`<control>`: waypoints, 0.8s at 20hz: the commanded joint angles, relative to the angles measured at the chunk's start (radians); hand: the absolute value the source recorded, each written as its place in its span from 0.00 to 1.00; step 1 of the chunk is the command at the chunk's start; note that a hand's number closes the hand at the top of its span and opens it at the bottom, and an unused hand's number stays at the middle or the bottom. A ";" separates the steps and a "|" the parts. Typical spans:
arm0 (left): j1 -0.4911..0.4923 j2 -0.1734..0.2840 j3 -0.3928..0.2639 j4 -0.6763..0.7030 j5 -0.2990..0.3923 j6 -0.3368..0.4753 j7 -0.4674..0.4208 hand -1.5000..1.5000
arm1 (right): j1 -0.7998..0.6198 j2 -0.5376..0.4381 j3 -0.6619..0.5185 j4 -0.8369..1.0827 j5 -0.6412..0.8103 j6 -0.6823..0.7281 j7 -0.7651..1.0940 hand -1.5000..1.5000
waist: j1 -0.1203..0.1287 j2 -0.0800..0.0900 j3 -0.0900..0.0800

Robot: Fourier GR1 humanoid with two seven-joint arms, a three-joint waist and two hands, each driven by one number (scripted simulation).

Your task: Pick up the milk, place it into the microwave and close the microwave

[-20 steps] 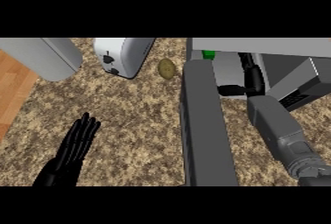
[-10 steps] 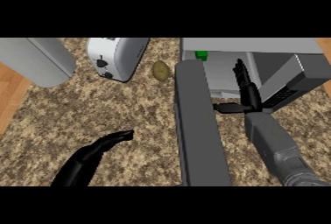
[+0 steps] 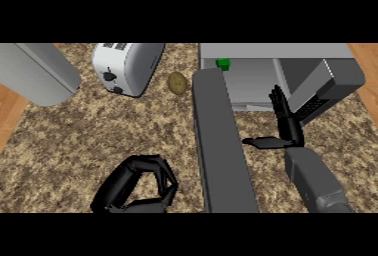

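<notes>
The milk carton (image 3: 251, 82), pale grey with a green cap (image 3: 223, 63), lies inside the open microwave (image 3: 336, 82) at the top right. My right hand (image 3: 288, 131) is just in front of the microwave's mouth, open, fingers straight and pointing in past the carton's right side, thumb stuck out to the left. It holds nothing. The microwave's dark grey door (image 3: 219, 145) stands swung out toward me, left of that hand. My left hand (image 3: 136, 184) sits low on the counter left of the door, fingers curled under, with nothing in it.
A white toaster (image 3: 125, 67) stands at the back, with a brown potato (image 3: 177, 82) between it and the door. A large grey rounded object (image 3: 37, 72) fills the far left. The speckled counter (image 3: 88, 130) ends in wood at both sides.
My right hand has let go of the carton and drawn back a little with straight fingers. My left hand went from flat and open to curled, shifting right toward the door.
</notes>
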 commanded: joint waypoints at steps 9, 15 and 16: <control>-0.176 -0.010 -0.163 0.338 -0.073 0.047 -0.032 1.00 | 0.320 -0.019 0.096 -0.407 -0.018 0.108 0.052 0.00 | -0.047 -0.011 -0.003; -0.263 -0.010 -0.293 0.487 0.014 0.121 -0.072 1.00 | 0.490 -0.030 0.120 -0.715 -0.078 0.170 0.181 0.00 | -0.065 -0.009 -0.005; -0.289 -0.010 -0.344 0.527 0.004 0.161 -0.116 1.00 | 0.518 -0.067 0.088 -0.736 -0.109 0.194 0.172 0.00 | -0.053 -0.004 -0.003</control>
